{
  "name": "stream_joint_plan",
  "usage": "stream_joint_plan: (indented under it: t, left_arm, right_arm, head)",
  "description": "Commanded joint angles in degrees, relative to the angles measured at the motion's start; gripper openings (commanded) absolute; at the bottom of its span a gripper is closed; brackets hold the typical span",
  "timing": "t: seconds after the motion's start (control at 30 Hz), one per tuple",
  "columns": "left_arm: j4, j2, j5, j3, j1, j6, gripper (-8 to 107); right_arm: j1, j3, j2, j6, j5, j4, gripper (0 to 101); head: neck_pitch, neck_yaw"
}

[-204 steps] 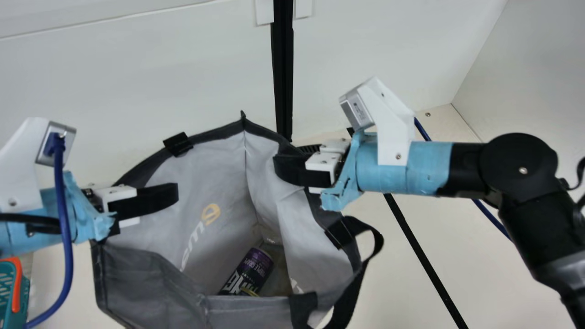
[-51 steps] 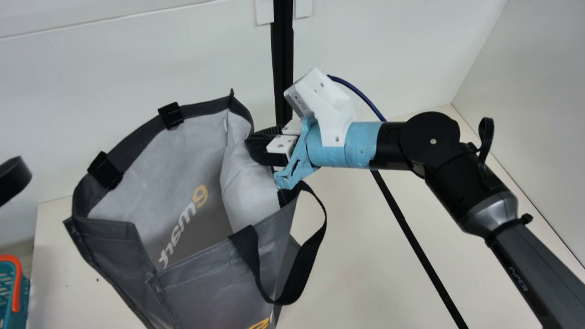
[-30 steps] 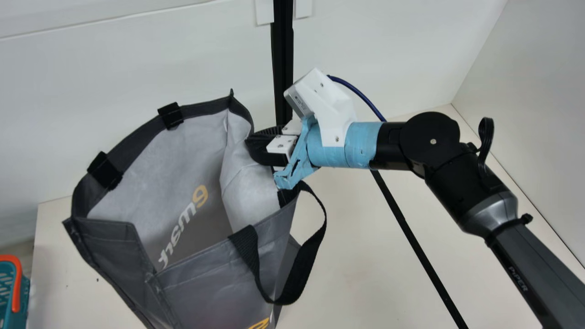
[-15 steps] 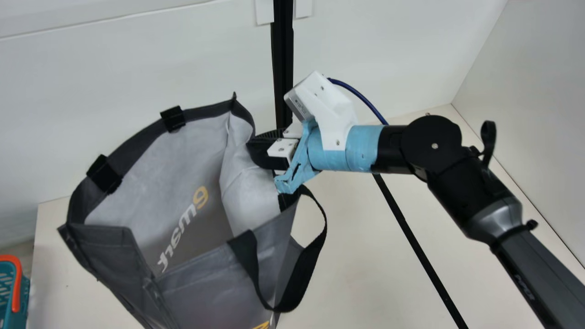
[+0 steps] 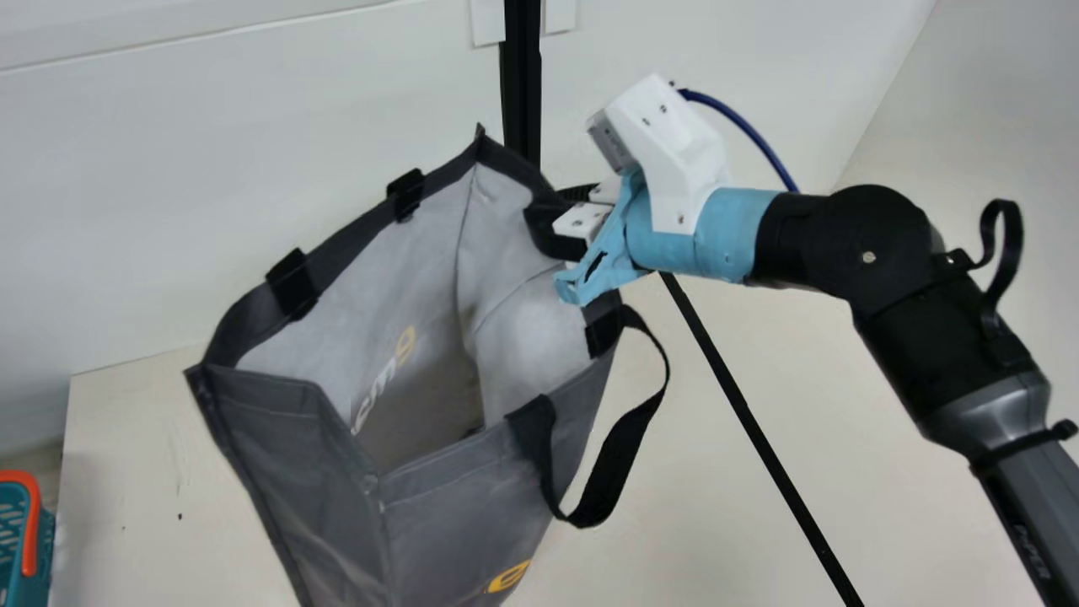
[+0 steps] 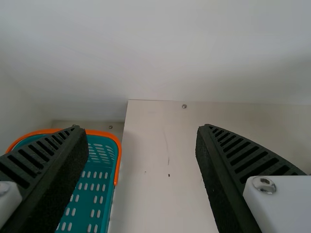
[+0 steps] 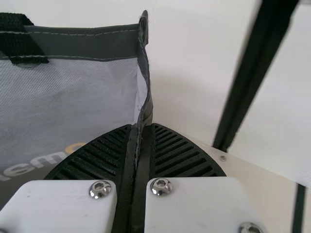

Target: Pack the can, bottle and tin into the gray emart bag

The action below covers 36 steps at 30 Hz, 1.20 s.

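My right claw is pinched together on the bag, its two ribbed fingers nearly meeting with one corner fold of the rim squeezed between them (a thin bite, but a bite). From there the mouth spreads to the left of the claw and down below it, held wide, with the gray lining facing me. Low inside, below the claw and to its left, a dark bit peeks over the front rim; I cannot tell what it is. Two black tabs sit on the back rim, left of the claw, and a black handle loops out just below it. The bag leans, and its foot runs out of sight, so I cannot tell whether it touches the table.

Behind the claw rises a black post; a black strip runs off below and to the right.

My left claw is spread wide and holds nothing. The teal basket, orange-rimmed, lies well apart to the right claw's left.
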Motion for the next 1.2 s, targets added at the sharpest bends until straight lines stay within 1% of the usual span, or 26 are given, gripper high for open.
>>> stream_joint_plan:
  t: [0.0,0.23,0.57,0.83,1.17]
  left_arm:
    - [0.0,0.0,0.0,0.0,0.0,0.0,90]
    - [0.0,0.0,0.0,0.0,0.0,0.0,90]
    - [0.0,0.0,0.0,0.0,0.0,0.0,90]
    - [0.0,0.0,0.0,0.0,0.0,0.0,90]
    - [0.0,0.0,0.0,0.0,0.0,0.0,90]
  right_arm:
    - [-0.1,-0.1,-0.4,3.1,-0.4,-4.4,0]
    - [-0.9,-0.4,-2.0,9.3,-1.1,-12.0,0]
    - [-4.1,-0.9,-3.2,16.8,-1.7,-21.1,0]
    - [-8.0,-3.2,-3.0,20.4,-1.5,-26.6,0]
    - [-13.3,-7.0,-1.7,22.2,-1.0,-31.4,0]
  head:
    - [-1.3,0.0]
    - [-1.3,0.0]
    - [-1.3,0.0]
    - [-1.3,0.0]
    - [-1.3,0.0]
